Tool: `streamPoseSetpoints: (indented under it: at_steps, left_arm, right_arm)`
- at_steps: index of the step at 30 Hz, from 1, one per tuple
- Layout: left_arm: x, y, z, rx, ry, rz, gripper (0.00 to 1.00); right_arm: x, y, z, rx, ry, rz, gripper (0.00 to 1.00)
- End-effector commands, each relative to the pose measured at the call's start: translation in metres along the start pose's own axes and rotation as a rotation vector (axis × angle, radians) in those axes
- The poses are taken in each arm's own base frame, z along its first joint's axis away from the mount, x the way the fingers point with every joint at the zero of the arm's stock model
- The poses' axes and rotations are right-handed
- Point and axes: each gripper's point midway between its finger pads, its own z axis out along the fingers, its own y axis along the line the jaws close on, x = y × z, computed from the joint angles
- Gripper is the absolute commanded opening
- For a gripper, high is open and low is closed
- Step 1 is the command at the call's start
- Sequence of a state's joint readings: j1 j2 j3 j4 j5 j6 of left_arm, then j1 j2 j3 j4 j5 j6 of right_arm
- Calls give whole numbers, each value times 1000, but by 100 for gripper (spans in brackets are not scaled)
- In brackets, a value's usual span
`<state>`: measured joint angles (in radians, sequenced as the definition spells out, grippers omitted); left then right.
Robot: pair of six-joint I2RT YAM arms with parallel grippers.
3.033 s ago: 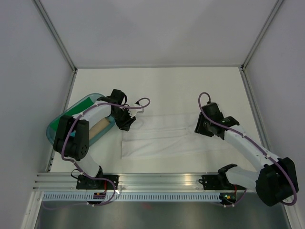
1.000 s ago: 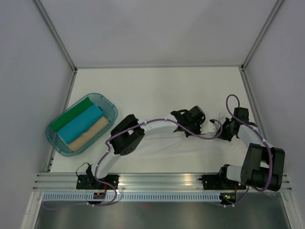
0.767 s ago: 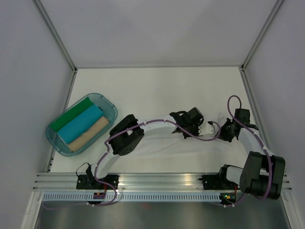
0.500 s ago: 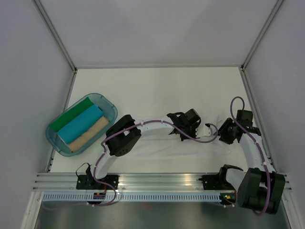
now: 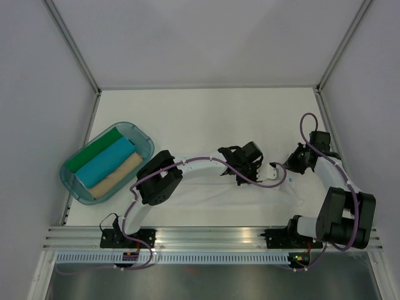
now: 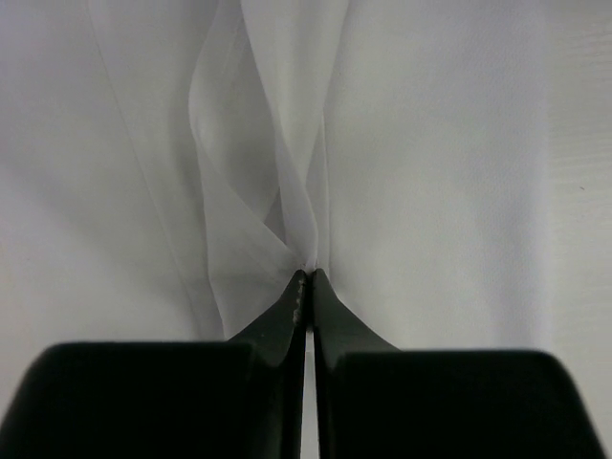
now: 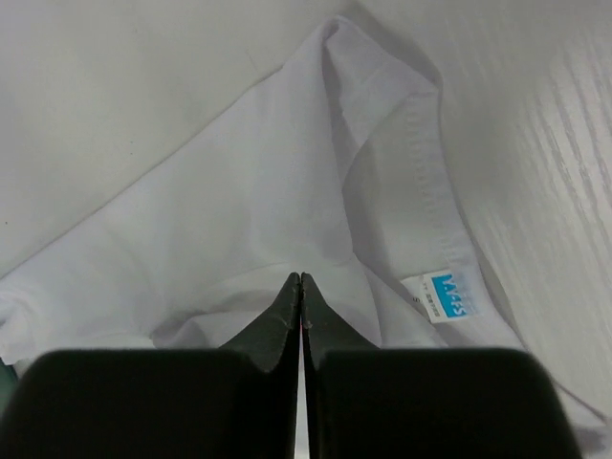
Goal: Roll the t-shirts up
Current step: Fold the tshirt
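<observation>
A white t-shirt (image 5: 262, 190) lies spread across the table between the two arms. My left gripper (image 5: 239, 174) is over its middle, shut, with a gathered pinch of the white cloth (image 6: 287, 191) between the fingertips (image 6: 298, 279). My right gripper (image 5: 289, 167) is at the shirt's right end, by the collar. It is shut on a fold of the white cloth (image 7: 239, 210), just left of the blue neck label (image 7: 446, 295). Green (image 5: 94, 153), turquoise (image 5: 106, 164) and tan (image 5: 119, 175) rolled shirts lie in the tub.
The translucent teal tub (image 5: 147, 145) sits at the left side of the table. The left arm's elbow (image 5: 156, 182) reaches low across the table's front. An aluminium rail (image 5: 206, 234) runs along the near edge. Walls close in the left, back and right.
The left arm has swung from beside the tub to the shirt's middle, then eased slightly left. The right gripper was open and has now shut at the collar.
</observation>
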<state>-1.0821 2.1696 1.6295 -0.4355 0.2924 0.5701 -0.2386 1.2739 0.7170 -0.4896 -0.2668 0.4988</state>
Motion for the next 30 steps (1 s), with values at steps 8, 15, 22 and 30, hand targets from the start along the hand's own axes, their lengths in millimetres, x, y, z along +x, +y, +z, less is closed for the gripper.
streamPoseSetpoints:
  at_steps: [8,15,22,30]
  left_arm:
    - [-12,-11,-23,45,-28,53,3]
    - [3,-27,-28,96,2,97,6]
    - [16,-49,-36,202,63,133,23]
    - [-15,-48,-67,178,-16,80,33]
  right_arm:
    - [-10,-25,51,72,-10,-1,0]
    - [-23,-30,51,124,-50,11,0]
    - [-25,-27,48,120,-47,-15,0]
    - [-36,-7,27,107,-81,-79,5]
